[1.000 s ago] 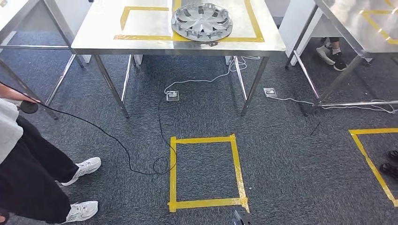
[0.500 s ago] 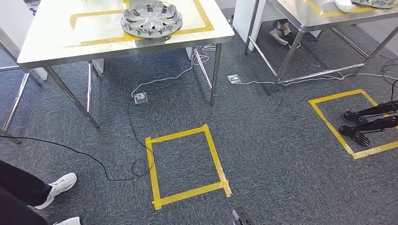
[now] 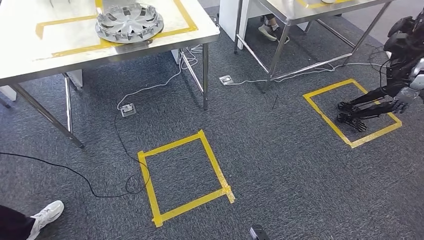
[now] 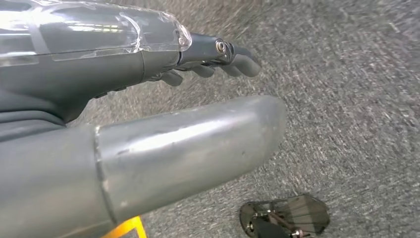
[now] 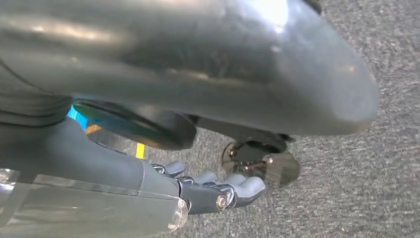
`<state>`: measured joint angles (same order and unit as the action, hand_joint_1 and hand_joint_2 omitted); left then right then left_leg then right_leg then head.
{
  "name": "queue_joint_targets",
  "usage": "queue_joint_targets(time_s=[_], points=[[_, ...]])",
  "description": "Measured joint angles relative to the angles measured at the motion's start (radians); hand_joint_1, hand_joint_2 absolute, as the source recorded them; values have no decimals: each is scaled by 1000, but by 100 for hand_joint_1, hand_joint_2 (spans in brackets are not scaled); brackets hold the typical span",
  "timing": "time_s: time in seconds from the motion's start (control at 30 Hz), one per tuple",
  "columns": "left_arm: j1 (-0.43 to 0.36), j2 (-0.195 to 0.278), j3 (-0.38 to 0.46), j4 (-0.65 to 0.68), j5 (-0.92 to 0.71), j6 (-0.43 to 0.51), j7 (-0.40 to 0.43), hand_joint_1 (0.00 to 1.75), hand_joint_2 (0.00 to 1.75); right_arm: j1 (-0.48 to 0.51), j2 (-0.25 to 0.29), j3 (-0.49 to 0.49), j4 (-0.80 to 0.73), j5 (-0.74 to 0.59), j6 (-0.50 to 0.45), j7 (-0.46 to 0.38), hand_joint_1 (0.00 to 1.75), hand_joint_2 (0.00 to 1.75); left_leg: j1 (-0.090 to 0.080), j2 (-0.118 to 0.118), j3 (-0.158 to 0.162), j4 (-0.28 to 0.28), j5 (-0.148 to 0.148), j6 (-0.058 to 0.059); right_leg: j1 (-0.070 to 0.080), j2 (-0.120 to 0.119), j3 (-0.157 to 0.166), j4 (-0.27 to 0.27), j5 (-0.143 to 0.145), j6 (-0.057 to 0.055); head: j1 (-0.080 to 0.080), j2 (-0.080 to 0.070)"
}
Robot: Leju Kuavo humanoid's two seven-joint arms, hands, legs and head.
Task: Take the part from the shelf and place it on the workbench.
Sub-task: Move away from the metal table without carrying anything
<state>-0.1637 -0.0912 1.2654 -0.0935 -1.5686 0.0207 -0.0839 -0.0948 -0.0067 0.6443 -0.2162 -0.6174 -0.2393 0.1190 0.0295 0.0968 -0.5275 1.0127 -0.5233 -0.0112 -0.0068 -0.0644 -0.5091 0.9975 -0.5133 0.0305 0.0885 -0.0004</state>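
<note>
Part (image 3: 129, 22) on workbench (image 3: 30, 55), well apart from both empty hands

- Carpet (image 3: 280, 165) — dark grey, finely speckled.
- Tape square (image 3: 184, 176) on the floor — yellow.
- Wheel cover (image 3: 129, 22) — silver, with dark gaps between its spokes.
- Workbench (image 3: 30, 55) — pale steel, with yellow tape lines.
- Left hand (image 4: 163, 124) — grey thumb, darker fingers (image 4: 237, 62).
- Shoe (image 3: 46, 215) — white.

Left hand (image 4: 198, 99): hanging over the carpet, holding nothing; thick thumb extended, darker fingers (image 4: 237, 62) loosely bent and apart from it. Right hand (image 5: 198, 148): also empty above the floor; fingers (image 5: 233, 188) lightly curled, spaced from the thumb.
</note>
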Motion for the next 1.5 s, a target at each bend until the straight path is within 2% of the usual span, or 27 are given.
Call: queue_joint_targets(time_s=[0.07,0.1,0.13,0.2,0.23,0.3,0.33,0.4,0.43,0.5,0.53,0.6,0.67,0.73,0.8,0.83,0.9,0.97,1.03,1.1,1.17,1.23,1.3,1.37,1.4,1.43,1.5], points=[[-1,-1,0,0,0,0,-1,0,0,2,0,0,0,-1,0,2,0,0,-1,18,1,-2,2,-13,6,8,-5,-7,-2,-17,-4,0],[-2,-1,0,0,0,0,-1,0,0,5,0,0,1,-1,0,3,0,0,1,8,2,-1,-3,-19,5,17,-6,-10,2,-25,-8,0],[-4,-1,0,0,0,0,-1,0,0,7,0,0,2,-2,0,5,0,0,2,-18,-2,12,-15,-23,4,25,-6,-15,6,-34,-13,0],[-3,-1,0,0,0,1,-2,0,0,5,0,0,3,-2,0,6,0,0,3,-86,-41,100,-71,-24,4,41,-6,-22,15,-50,-27,0],[-1,-1,0,0,-1,1,-2,0,0,3,1,0,3,-2,0,6,0,0,1,-103,-75,170,-104,-21,6,53,-8,-22,16,-55,-36,0],[2,-1,0,0,-1,1,1,0,0,3,4,0,3,-5,1,7,0,0,-4,-105,-131,277,-134,-16,14,78,-10,-20,17,-59,-48,0],[3,-1,0,0,-1,1,3,0,0,4,4,0,4,-7,2,7,0,0,-6,-104,-137,281,-119,-13,17,92,-10,-17,16,-60,-50,0],[3,-1,0,0,-1,3,9,0,0,5,4,0,5,-14,3,7,0,0,-9,-120,-102,184,-43,-4,19,119,-9,-9,12,-59,-52,0],[3,-1,0,0,-1,4,12,0,0,4,4,0,5,-18,4,7,0,0,-8,-148,-77,121,-11,1,21,132,-11,-3,8,-56,-53,0],[3,-3,0,0,-1,7,16,0,0,1,1,-1,6,-25,9,9,0,0,-6,-189,-42,40,12,4,19,158,-20,10,2,-47,-53,0],[4,-5,0,0,-1,9,16,0,0,0,0,-1,6,-27,12,11,0,0,-6,-194,-37,30,7,5,17,170,-26,13,2,-41,-52,0],[4,-10,0,0,-1,14,16,0,0,2,-3,-1,7,-31,16,15,0,0,-7,-167,-32,22,7,9,12,187,-35,15,2,-31,-50,0],[3,-14,0,0,-1,17,14,0,0,3,-6,0,8,-31,17,18,0,0,-4,-135,-26,14,8,17,13,147,-56,54,-23,-18,-42,0],[5,-14,0,0,-1,18,13,0,0,-2,-8,0,8,-32,18,19,0,0,-4,-98,-24,12,5,22,10,88,-114,167,-82,-4,-27,0],[7,-15,0,0,-1,17,15,0,0,-5,-8,0,8,-34,18,19,0,0,-5,-62,-22,12,0,21,3,69,-172,280,-121,5,-21,0],[7,-15,0,0,-1,16,16,0,0,-3,-9,0,8,-34,18,19,0,0,-5,-46,-20,12,-2,20,1,66,-178,292,-112,6,-18,0],[5,-18,0,0,-1,15,17,0,0,3,-11,0,10,-36,17,19,0,0,-5,-23,-12,12,-8,15,-1,56,-133,203,-46,3,-11,0],[2,-23,0,0,-1,15,17,0,0,4,-13,0,11,-38,16,19,0,0,-6,-5,-6,10,-12,9,7,16,-68,69,7,-9,-5,0],[1,-25,0,0,-1,15,17,0,0,2,-15,0,11,-40,16,19,0,0,-9,12,-3,8,-14,2,18,-10,-45,13,13,-23,-3,0],[1,-28,0,0,-1,15,16,0,0,5,-16,0,12,-42,16,19,0,0,-11,28,3,1,-15,-9,20,4,-44,5,14,-35,-4,0],[-1,-30,-1,0,-1,14,11,0,0,7,-18,0,13,-43,16,21,0,0,-10,-20,2,21,-36,-18,15,22,-34,-10,22,-47,-12,0],[0,-30,-1,0,-1,13,8,0,0,3,-19,0,14,-44,16,22,0,0,-8,-93,-44,121,-89,-20,12,42,-27,-20,28,-57,-27,0],[4,-30,-1,0,-1,12,7,0,0,-1,-19,0,14,-45,15,23,0,0,-11,-109,-114,247,-132,-17,15,69,-26,-20,27,-64,-40,0],[7,-30,-1,0,-1,12,7,0,0,1,-19,0,14,-45,15,24,0,0,-12,-107,-139,264,-104,-15,18,98,-24,-15,23,-65,-48,0],[7,-30,-1,0,-1,11,7,0,0,2,-19,0,14,-46,15,25,0,0,-11,-112,-127,218,-64,-14,19,113,-23,-11,20,-64,-50,0],[7,-30,-1,0,-1,11,7,0,0,3,-19,0,14,-46,15,25,0,0,-10,-134,-106,156,-22,-11,18,126,-24,-5,15,-61,-52,0],[7,-31,-1,0,-1,10,6,0,0,1,-20,0,14,-46,15,25,0,0,-5,-183,-66,56,20,-6,17,151,-31,11,5,-51,-55,0]])
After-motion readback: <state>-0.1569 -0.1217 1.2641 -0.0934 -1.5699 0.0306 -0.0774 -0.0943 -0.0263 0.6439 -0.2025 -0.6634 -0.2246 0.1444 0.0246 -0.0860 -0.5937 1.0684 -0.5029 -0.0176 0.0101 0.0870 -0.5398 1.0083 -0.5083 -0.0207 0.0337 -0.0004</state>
